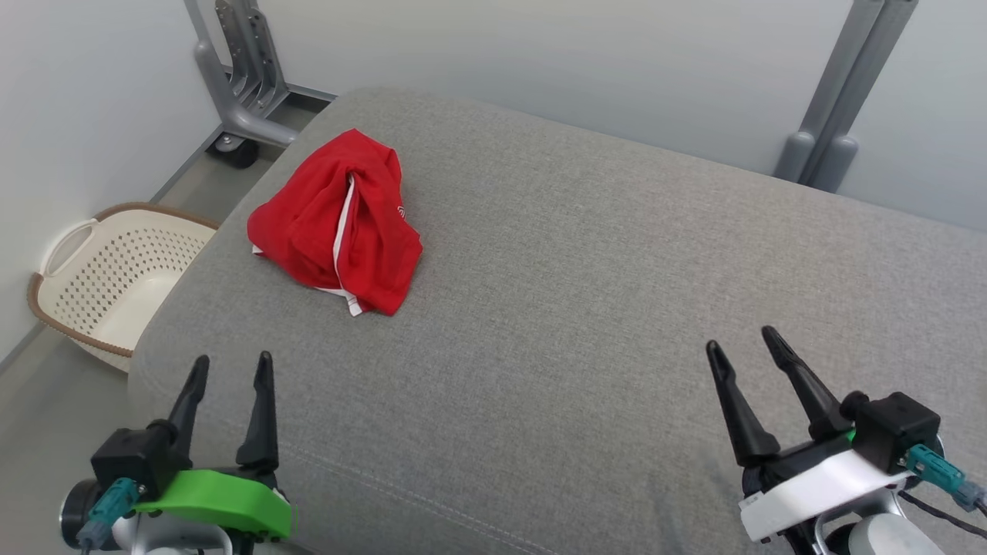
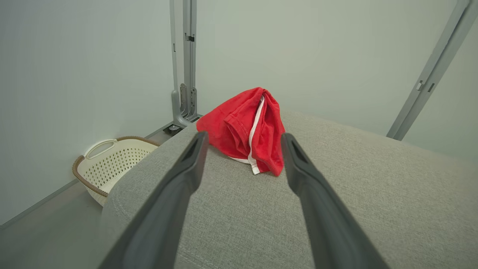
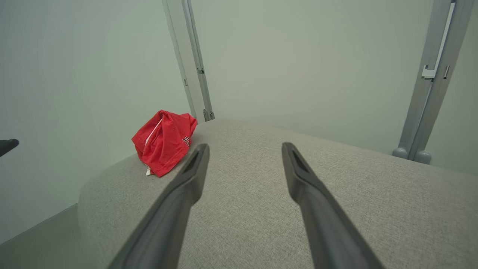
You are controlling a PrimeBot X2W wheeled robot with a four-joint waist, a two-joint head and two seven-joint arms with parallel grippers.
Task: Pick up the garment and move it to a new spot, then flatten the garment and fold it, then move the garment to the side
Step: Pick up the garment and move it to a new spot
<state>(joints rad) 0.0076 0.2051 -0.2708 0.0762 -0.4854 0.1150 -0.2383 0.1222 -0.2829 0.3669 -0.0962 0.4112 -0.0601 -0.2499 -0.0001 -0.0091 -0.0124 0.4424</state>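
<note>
Crumpled red fabric garment [image 1: 335, 223] with white trim, on grey upholstered cushion [image 1: 586, 324]: one o'clock from left gripper [image 1: 234, 361], the nearer; ten o'clock from right gripper [image 1: 742, 338]. Both jaws spread, empty. Long axis seemingly twelve-to-six.

White print [image 3: 185, 141] on garment [image 3: 164, 145] illegible

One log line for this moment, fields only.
stage: pre-pickup | garment: red, crumpled on grey cushion, untouched | left gripper: jaws open, empty | right gripper: jaws open, empty
</note>
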